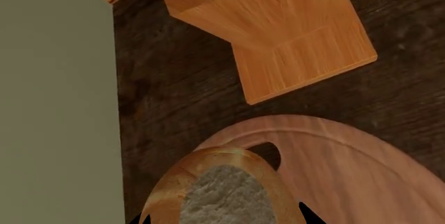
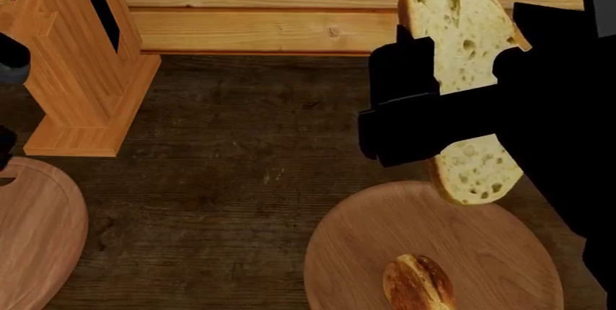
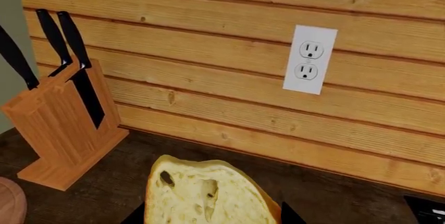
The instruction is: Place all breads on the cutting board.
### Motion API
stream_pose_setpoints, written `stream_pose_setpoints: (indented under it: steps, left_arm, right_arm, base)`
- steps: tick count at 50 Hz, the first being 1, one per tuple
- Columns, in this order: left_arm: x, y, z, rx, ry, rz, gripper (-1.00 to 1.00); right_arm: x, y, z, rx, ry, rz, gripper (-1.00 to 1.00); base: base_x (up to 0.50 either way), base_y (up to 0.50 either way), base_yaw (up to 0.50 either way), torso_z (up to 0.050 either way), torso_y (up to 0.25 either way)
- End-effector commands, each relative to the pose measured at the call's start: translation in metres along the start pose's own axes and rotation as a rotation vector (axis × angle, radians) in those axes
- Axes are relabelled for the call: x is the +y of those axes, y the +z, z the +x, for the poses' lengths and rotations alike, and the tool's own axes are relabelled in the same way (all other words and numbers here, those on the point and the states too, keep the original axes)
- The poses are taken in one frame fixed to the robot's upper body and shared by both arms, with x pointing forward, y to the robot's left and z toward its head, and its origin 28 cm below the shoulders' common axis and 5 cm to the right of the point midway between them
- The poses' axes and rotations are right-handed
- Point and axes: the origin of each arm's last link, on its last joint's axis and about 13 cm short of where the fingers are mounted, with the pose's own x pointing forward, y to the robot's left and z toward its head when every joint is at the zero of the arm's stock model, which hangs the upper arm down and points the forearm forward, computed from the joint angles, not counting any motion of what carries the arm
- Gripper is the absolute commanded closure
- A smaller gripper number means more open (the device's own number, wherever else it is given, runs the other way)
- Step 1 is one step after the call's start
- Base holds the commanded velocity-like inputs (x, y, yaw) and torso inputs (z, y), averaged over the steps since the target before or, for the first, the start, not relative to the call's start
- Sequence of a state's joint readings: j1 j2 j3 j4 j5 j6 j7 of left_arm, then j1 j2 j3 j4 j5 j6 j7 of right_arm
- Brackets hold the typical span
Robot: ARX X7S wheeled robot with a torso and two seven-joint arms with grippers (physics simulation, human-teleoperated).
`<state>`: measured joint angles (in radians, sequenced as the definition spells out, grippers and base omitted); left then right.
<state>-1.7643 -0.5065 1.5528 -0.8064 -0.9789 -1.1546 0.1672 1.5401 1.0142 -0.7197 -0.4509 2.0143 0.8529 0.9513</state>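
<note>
- Hanging upright, the slice (image 2: 457, 21) is clamped in the right gripper (image 3: 212, 216) over the dish (image 2: 337, 252) that holds the roll (image 2: 419, 281).
- Light, soft and crumbly, I'd guess, so grip its crust. The cutting board (image 2: 39, 231) lies well left. The left gripper (image 1: 222, 219) flanks another crusty bread (image 1: 222, 193); I cannot tell its grip.

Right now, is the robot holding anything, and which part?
The right gripper holds the big bread slice across its middle. A crusty bread sits between the left gripper's fingertips too, but a real grip can't be told.
</note>
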Motion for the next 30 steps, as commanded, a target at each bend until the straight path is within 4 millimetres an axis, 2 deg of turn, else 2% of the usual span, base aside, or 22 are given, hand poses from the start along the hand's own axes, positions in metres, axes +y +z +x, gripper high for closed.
stream_pose_setpoints:
  steps: [1, 3, 4, 15, 24, 30]
  left_arm:
    - [-0.005, -0.008, 0.009, 0.025, 0.003, -0.009, 1.0]
    - [-0.005, -0.009, 0.009, 0.025, 0.006, -0.009, 1.0]
    - [-0.005, -0.01, 0.01, 0.026, 0.006, -0.008, -1.0]
    - [-0.004, -0.008, 0.002, -0.002, -0.006, -0.018, -1.0]
    - [0.0, 0.0, -0.031, -0.099, -0.033, -0.014, -1.0]
    - [-0.002, -0.004, -0.051, -0.165, -0.07, -0.034, -1.0]
  right_arm:
    - [-0.002, -0.003, -0.001, -0.004, -0.001, -0.011, 1.0]
    - [-0.002, -0.003, -0.001, -0.004, -0.002, -0.013, 1.0]
    - [-0.002, -0.002, -0.001, -0.005, -0.002, -0.014, 1.0]
    - [-0.001, 0.0, 0.001, -0.006, 0.001, -0.02, 1.0]
    - [0.0, -0.001, 0.001, -0.008, 0.004, -0.018, 1.0]
    - [-0.002, -0.001, -0.002, -0.01, 0.001, -0.016, 1.0]
  base:
    - [0.0, 0.0, 0.0, 0.0, 0.0]
    - [0.0, 0.0, 0.0, 0.0, 0.0]
    - [0.0, 0.0, 0.0, 0.0, 0.0]
    - [0.0, 0.0, 0.0, 0.0, 0.0]
    - [0.0, 0.0, 0.0, 0.0, 0.0]
    - [0.0, 0.0, 0.0, 0.0, 0.0]
